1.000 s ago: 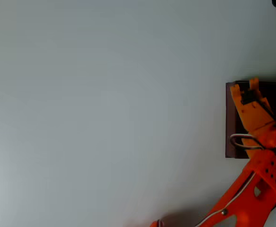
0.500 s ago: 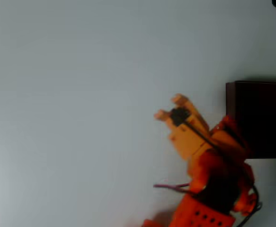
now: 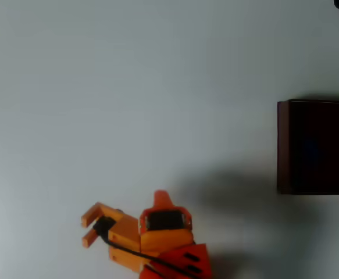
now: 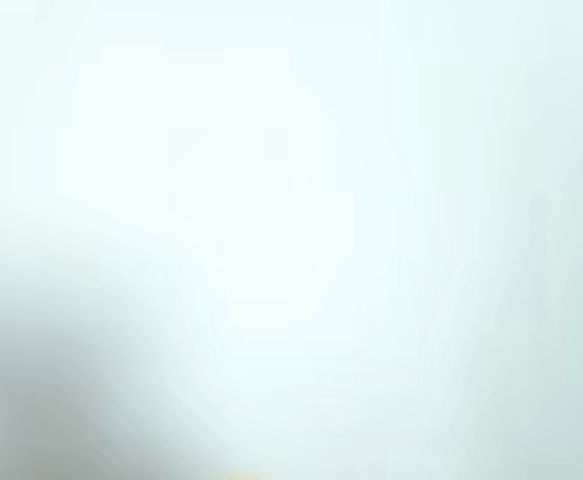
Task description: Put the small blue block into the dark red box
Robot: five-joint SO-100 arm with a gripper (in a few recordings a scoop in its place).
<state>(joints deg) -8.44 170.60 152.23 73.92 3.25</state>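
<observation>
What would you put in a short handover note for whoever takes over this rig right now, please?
Gripper: open, holding nothing, low in the overhead view at lower left, over the bare table.
Dark red box: at the right edge, apart from the arm.
Small blue block: a faint bluish patch shows in the box's dark interior; too dim to confirm.
Done: probably the drop, unconfirmed.
Left: verify the block is inside the box.

In the overhead view the orange arm (image 3: 166, 244) reaches in from the bottom edge, and its gripper (image 3: 89, 228) points left, two fingers apart with nothing between them.
</observation>
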